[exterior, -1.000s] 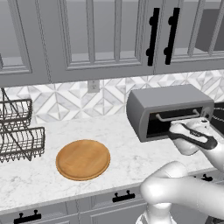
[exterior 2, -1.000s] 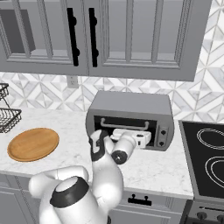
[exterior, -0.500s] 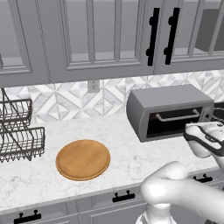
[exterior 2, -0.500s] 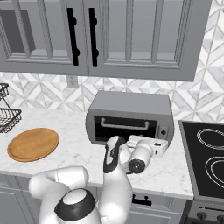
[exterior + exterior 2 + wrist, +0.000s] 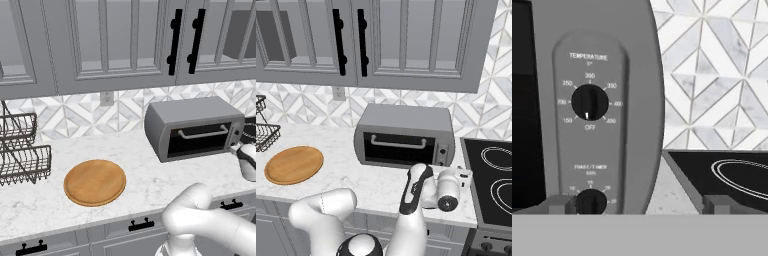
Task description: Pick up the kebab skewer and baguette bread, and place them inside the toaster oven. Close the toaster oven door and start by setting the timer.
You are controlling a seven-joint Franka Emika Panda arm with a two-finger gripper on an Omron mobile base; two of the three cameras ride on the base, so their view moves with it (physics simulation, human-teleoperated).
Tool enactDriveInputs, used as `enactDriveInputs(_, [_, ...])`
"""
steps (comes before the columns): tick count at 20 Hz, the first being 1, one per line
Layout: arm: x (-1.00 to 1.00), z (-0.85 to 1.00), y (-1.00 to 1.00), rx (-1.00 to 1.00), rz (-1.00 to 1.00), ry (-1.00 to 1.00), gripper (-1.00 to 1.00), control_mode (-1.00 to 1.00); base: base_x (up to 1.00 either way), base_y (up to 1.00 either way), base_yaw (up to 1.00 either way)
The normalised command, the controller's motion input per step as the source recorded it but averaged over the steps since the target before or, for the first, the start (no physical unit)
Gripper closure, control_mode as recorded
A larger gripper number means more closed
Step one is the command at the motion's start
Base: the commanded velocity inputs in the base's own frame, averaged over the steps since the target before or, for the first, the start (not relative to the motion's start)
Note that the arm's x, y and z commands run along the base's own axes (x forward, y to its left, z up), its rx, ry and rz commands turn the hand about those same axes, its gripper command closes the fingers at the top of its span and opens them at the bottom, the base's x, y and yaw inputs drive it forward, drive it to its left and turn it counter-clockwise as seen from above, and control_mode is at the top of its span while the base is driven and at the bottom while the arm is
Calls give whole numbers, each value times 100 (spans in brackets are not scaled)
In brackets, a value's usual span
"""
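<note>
Now, here is how things stand.
Toaster oven: the grey box [image 5: 403,134] sits on the white counter [image 5: 356,180], against the tiled wall [image 5: 75,117], with the black stove top [image 5: 491,177] at its right.
Oven door: the dark glass door [image 5: 401,149] is shut, and its grey bar handle [image 5: 398,145] runs across the top of the glass.
Knob panel: it is at the right end of the oven. The top knob [image 5: 589,102] is for temperature and its white mark points down near OFF. The lower knob [image 5: 591,202] is the timer knob.
Oven and hand: the gripper [image 5: 456,173] hangs in front of the oven's right end, just before the knob panel, between the oven and the stove top.
Hand: the gripper's jaws are spread wide apart. There is nothing between them. In the hand view one fingertip [image 5: 559,204] is beside the timer knob and the other is over by the stove top. I cannot tell if a finger touches the knob.
Wooden board: the round board [image 5: 95,182] lies flat on the counter, well apart from the oven, on its left.
Wire rack: a dark wire rack [image 5: 20,150] stands at the far left of the counter.
</note>
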Motion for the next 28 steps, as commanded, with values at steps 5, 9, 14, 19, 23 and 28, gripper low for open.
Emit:
enactDriveInputs(5, [2, -14, 11, 0, 2, 0, -100, -100, 0, 0, 0])
enactDriveInputs(9, [0, -1, 37, 0, 3, 2, -100, -100, 0, 0, 0])
enactDriveInputs(14, [6, 0, 28, 0, 0, 1, -100, -100, 0, 0, 0])
enactDriveInputs(19, [22, 0, 4, 0, 0, 0, -100, -100, 0, 0, 0])
enactDriveInputs(23, [15, 0, 0, 0, 0, 0, -100, -100, 0, 0, 0])
enactDriveInputs(28, [0, 0, 0, 0, 0, 1, -100, -100, 0, 0, 0])
